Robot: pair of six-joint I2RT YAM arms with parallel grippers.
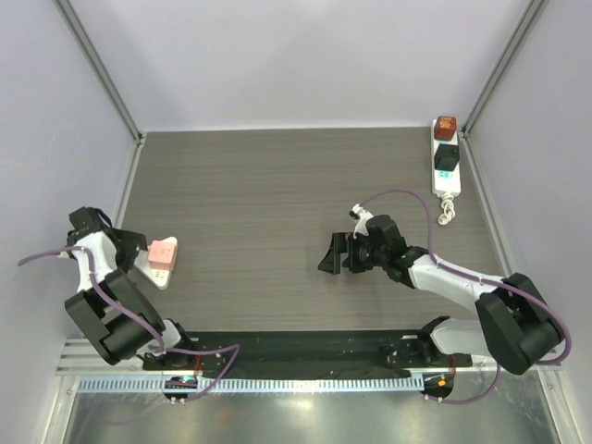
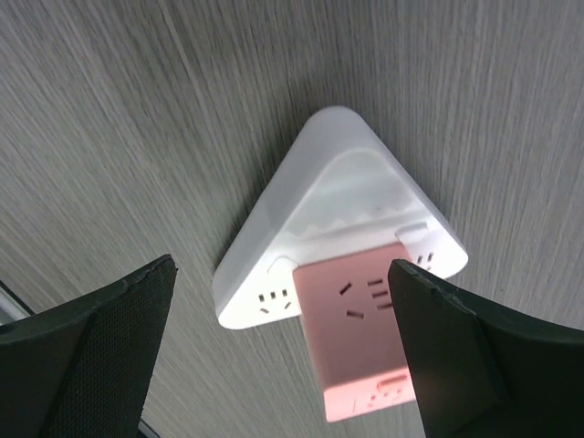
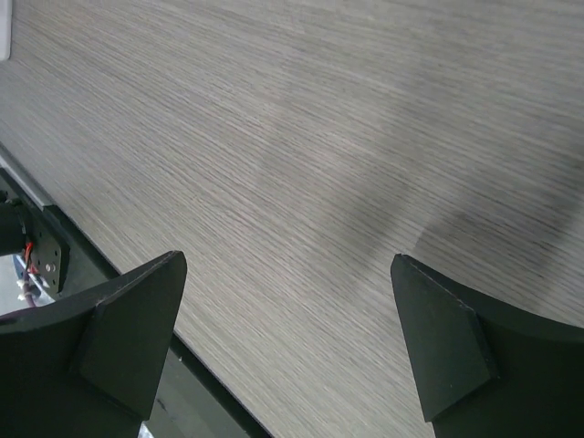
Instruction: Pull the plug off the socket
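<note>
Both spread fully wide, gripping nothing: left tool [image 2: 281, 265], right tool [image 1: 340, 252]. Judged at approach. Saw long white plastic power strip [image 1: 447, 183] well beyond the right tool, rightward, black square plug [image 1: 447, 155] seated. Called next for reaching over, clamping, pulling straight out.

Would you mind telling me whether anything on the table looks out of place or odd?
Only one thing: the cord of the power strip in the far right corner is bunched into a knot.
</note>
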